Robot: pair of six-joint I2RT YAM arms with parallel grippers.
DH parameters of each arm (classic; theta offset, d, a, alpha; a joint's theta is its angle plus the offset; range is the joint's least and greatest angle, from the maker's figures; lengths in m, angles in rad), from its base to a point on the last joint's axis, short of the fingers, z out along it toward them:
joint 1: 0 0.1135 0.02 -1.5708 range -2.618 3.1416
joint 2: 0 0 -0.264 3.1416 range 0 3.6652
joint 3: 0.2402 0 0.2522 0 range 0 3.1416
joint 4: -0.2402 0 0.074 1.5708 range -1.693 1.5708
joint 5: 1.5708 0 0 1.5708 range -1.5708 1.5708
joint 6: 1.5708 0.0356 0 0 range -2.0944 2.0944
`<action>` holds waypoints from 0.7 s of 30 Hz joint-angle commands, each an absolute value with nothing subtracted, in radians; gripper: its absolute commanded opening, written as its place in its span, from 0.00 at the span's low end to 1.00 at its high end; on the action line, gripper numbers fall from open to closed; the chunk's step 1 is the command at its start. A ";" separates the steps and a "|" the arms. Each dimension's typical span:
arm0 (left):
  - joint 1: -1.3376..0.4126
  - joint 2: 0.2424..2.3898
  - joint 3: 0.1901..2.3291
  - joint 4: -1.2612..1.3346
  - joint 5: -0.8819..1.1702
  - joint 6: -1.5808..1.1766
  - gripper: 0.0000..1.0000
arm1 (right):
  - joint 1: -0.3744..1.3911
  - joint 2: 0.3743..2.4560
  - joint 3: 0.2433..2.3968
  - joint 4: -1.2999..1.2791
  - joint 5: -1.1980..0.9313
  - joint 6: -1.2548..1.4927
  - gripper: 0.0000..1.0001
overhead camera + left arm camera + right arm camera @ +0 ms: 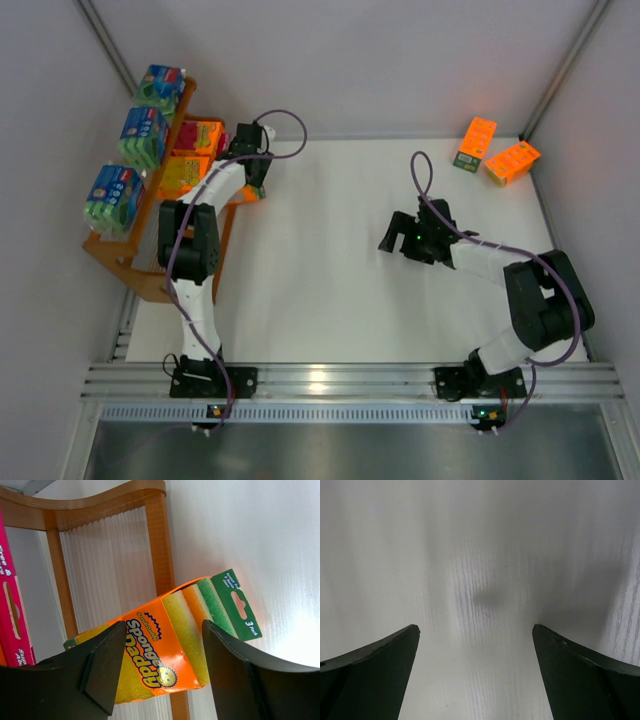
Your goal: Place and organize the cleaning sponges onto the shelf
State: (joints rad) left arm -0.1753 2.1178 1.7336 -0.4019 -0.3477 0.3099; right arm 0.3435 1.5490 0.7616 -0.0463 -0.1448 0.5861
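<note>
Your left pincer (162, 625) stands apart astride the orange sponge pack (150, 655), your right pincer (475, 627) spread wide and empty; expect light, squashy, slick wrap, so pinch its narrow flanks.

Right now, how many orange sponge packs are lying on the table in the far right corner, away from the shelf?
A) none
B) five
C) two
C: the top view shows one orange pack and a second orange pack beside it on the table, far from the shelf.
</note>
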 commanded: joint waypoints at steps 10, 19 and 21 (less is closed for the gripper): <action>-0.264 1.866 1.617 -0.382 -0.314 0.200 0.79 | 0.331 1.531 0.764 -0.012 -0.179 0.594 1.00; -0.336 1.661 1.393 -0.377 -0.316 -0.202 0.65 | 0.331 1.445 0.706 -0.009 -0.179 0.589 0.99; -0.339 1.620 1.287 -0.353 -0.331 -0.271 0.58 | 0.333 1.431 0.695 -0.009 -0.181 0.588 0.99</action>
State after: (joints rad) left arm -0.3447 1.6684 1.3865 -0.3779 -0.3088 -0.0750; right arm 0.3435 1.4776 0.7059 -0.0444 -0.1787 0.5873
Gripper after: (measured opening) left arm 0.599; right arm 0.993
